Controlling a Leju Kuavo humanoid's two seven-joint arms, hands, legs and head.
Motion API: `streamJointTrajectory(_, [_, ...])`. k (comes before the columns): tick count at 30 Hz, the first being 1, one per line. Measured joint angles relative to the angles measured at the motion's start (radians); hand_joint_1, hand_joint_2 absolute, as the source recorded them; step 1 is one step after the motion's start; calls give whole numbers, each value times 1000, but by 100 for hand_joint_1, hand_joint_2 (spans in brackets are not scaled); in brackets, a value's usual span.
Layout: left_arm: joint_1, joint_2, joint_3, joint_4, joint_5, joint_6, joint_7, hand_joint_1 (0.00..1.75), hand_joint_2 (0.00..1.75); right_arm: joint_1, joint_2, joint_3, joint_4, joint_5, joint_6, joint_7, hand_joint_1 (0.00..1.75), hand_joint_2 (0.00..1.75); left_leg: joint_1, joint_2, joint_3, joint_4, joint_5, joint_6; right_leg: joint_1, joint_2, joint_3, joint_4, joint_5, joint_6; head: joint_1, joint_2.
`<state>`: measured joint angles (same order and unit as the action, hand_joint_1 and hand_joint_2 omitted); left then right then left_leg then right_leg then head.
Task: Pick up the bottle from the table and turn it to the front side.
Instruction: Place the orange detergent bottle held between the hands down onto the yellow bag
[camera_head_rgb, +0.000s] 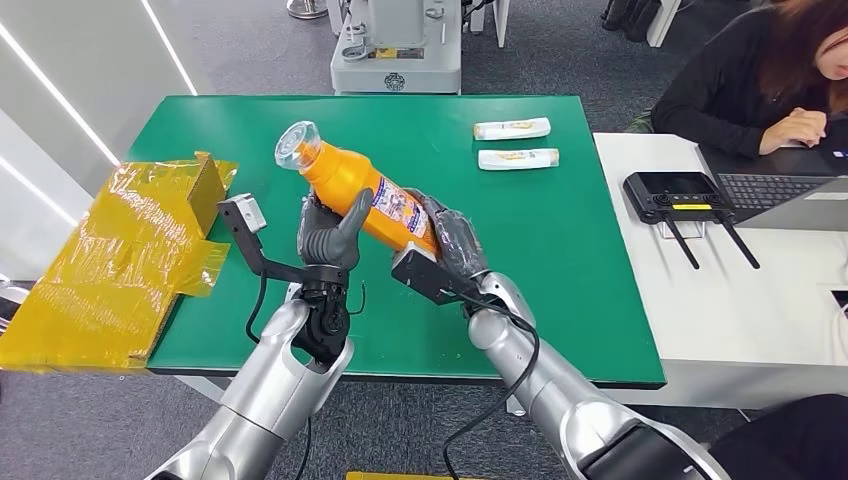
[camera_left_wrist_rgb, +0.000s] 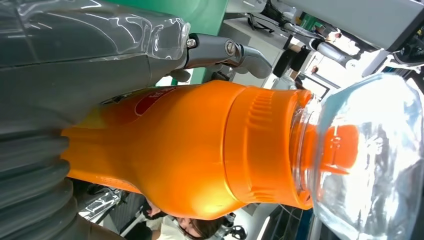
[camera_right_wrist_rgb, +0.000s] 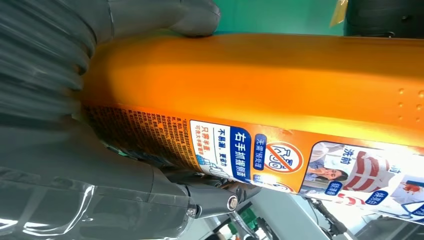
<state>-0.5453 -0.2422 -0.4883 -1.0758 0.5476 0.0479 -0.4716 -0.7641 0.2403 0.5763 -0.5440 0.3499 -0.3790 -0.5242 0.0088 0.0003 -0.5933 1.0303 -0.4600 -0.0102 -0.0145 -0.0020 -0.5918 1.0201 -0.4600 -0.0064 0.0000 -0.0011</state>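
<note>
An orange bottle (camera_head_rgb: 350, 180) with a clear cap (camera_head_rgb: 297, 143) is held tilted above the green table (camera_head_rgb: 560, 260), cap end pointing to the far left. My left hand (camera_head_rgb: 330, 238) grips its middle from the near side, thumb lying up against the body. My right hand (camera_head_rgb: 452, 240) holds the base end. The printed back label (camera_head_rgb: 398, 208) faces up toward me. In the left wrist view the bottle (camera_left_wrist_rgb: 200, 150) and its cap (camera_left_wrist_rgb: 370, 150) sit beside my left hand (camera_left_wrist_rgb: 75, 75). In the right wrist view my right hand (camera_right_wrist_rgb: 60, 65) clasps the bottle (camera_right_wrist_rgb: 275, 75) near the label (camera_right_wrist_rgb: 280, 160).
A yellow film-wrapped carton (camera_head_rgb: 120, 250) overhangs the table's left edge. Two white packets (camera_head_rgb: 512, 128) (camera_head_rgb: 518, 158) lie at the far right of the table. A white desk (camera_head_rgb: 700, 320) adjoins on the right, with a black controller (camera_head_rgb: 680, 195), a laptop and a seated person (camera_head_rgb: 760, 80).
</note>
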Motion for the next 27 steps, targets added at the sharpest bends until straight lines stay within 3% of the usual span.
streamJointTrajectory(2, [0, 0, 0, 2, 0, 0, 0, 169, 175, -2, 0, 3, 1, 1, -3, 0, 175, 175, 0, 0, 0, 0, 0, 0, 0, 0, 0, 0, 0, 0, 0, 0])
streamJointTrajectory(3, [0, 0, 0, 3, 0, 0, -1, 175, 175, -3, 0, 4, 1, 2, -5, 1, 175, 175, 0, 0, 0, 0, 0, 0, 0, 0, 0, 0, 0, 0, 0, 0])
streamJointTrajectory(7, [-3, -2, 0, 5, 0, 3, -2, 174, 175, -5, 1, 11, 2, 4, -7, 6, 175, 175, 0, 0, 0, 0, 0, 0, 0, 0, 0, 0, 0, 0, 0, 0])
streamJointTrajectory(11, [-6, -3, 0, 5, 1, 9, -2, 161, 175, -7, 2, 18, 2, 6, -6, 9, 175, 175, 0, 0, 0, 0, 0, 0, 0, 0, 0, 0, 0, 0, 0, 0])
streamJointTrajectory(16, [-6, -3, 0, 5, 13, 21, -7, 162, 175, -7, 2, 26, 1, -1, -6, 8, 175, 175, 0, 0, 0, 0, 0, 0, 0, 0, 0, 0, 0, 0, 0, 0])
streamJointTrajectory(20, [-6, -3, 0, 5, 15, 23, -8, 175, 175, -7, 2, 29, 1, -3, -6, 7, 175, 175, 0, 0, 0, 0, 0, 0, 0, 0, 0, 0, 0, 0, 0, 0])
streamJointTrajectory(27, [-6, -4, -2, 5, 17, 35, -18, 175, 175, -7, 2, 36, 1, -6, -9, 8, 175, 175, 0, 0, 0, 0, 0, 0, 0, 0, 0, 0, 0, 0, 0, 0])
